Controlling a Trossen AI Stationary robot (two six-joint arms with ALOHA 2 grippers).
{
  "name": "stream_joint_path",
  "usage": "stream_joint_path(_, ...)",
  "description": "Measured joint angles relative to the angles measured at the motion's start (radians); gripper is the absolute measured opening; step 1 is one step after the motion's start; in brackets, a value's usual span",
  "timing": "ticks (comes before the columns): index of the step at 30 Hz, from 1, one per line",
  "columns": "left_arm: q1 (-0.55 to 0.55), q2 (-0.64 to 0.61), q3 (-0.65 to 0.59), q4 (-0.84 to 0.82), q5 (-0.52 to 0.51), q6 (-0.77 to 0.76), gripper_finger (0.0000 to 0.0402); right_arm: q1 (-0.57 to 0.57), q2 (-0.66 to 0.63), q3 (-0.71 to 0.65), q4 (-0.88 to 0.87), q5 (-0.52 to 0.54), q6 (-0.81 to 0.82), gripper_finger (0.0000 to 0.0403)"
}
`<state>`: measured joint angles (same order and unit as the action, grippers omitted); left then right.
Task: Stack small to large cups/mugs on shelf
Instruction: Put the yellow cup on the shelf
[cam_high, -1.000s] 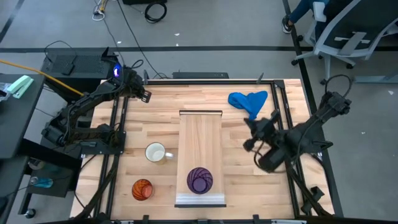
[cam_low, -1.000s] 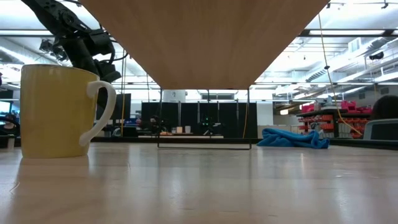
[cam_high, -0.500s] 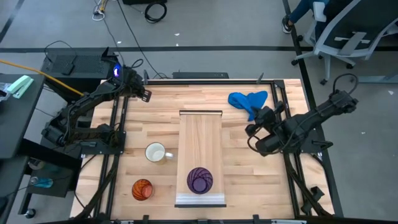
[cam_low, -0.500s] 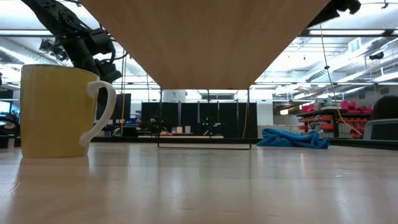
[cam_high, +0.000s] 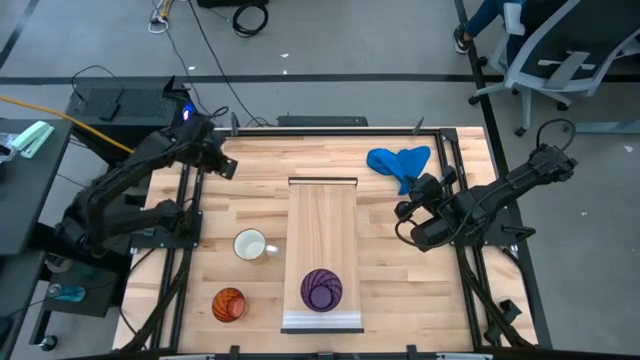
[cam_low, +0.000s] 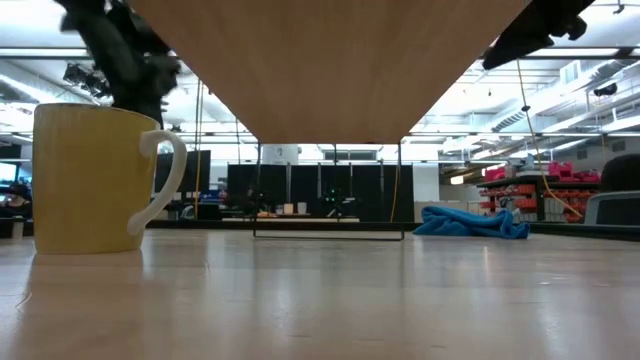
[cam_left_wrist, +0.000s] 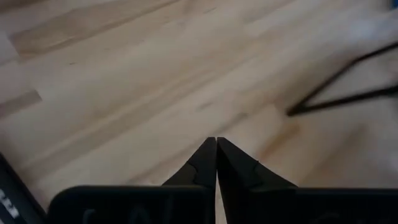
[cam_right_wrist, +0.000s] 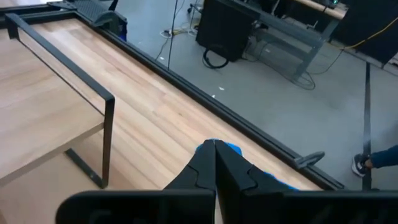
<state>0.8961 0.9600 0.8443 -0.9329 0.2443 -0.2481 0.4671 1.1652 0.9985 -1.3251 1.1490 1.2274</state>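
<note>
- The left gripper (cam_high: 228, 167) is fully closed and holds nothing, above the far-left table.
- The orange cup (cam_high: 229, 304) stands near-left; the white mug (cam_high: 249, 245) is just beyond it.
- The purple cup (cam_high: 321, 288) stands on the shelf (cam_high: 322, 225), at its near end.
- The right gripper (cam_high: 404, 210) is closed and empty, near the blue cloth (cam_high: 398, 162).

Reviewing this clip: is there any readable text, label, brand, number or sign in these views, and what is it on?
None can be read.
White mug, purple cup, orange cup, shelf and blue cloth: no print visible.
Left wrist view: pale marks at the frame's corner, cut off and unreadable.
Low view: background room signage too small to read.
</note>
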Motion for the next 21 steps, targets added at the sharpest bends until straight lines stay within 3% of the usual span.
stream_joint_path(8, -0.178, -0.162, 0.195, -0.203, -0.064, -0.203, 0.0020, 0.000, 0.000, 0.000, 0.005, -0.071, 0.000, 0.0005)
stream_joint_path(14, -0.335, -0.250, 0.229, -0.369, -0.167, -0.400, 0.0008, 0.026, 0.000, -0.015, 0.010, -0.166, 0.025, 0.0005)
stream_joint_path(21, -0.502, -0.308, 0.229, -0.465, -0.276, -0.605, 0.0024, 0.238, -0.050, -0.249, 0.075, -0.122, 0.345, 0.0005)
